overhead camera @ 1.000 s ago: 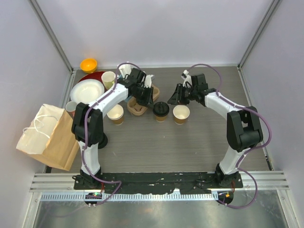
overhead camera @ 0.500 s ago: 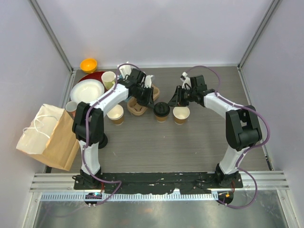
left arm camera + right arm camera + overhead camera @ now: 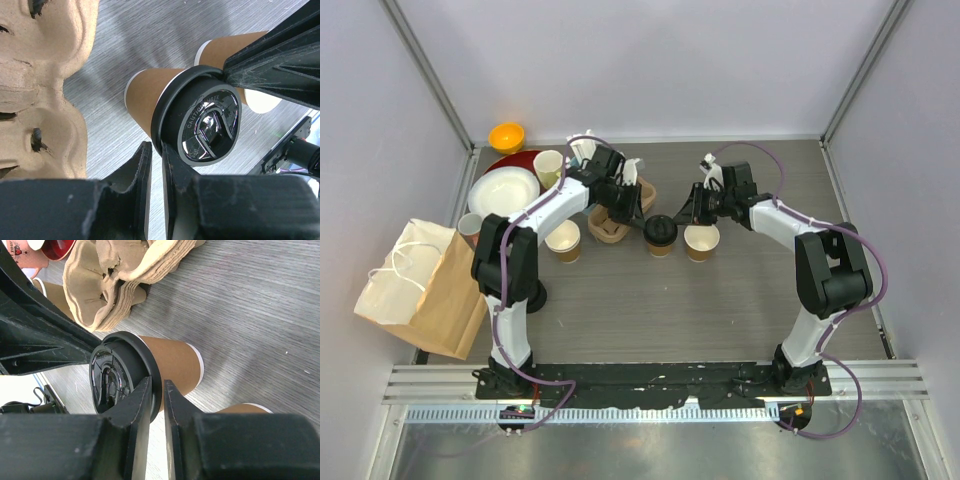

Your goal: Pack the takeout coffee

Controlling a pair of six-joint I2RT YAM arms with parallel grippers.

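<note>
Grey wood-grain table (image 3: 720,300), walled in white on three sides, holds a paper bag (image 3: 420,285) over its near-left edge. Further in, the lidded cup (image 3: 660,233) stands mid-table with an open cup (image 3: 701,241) just beside it and a pulp carrier (image 3: 613,218) behind. The wrist views show the grips: the left gripper (image 3: 156,150) has its jaws almost together, pinching the lid (image 3: 207,122) by its rim, and the right gripper (image 3: 156,385) pinches the opposite rim likewise. Widest room lies between the cups and the arm bases; plates (image 3: 505,190) crowd the far-left corner.
</note>
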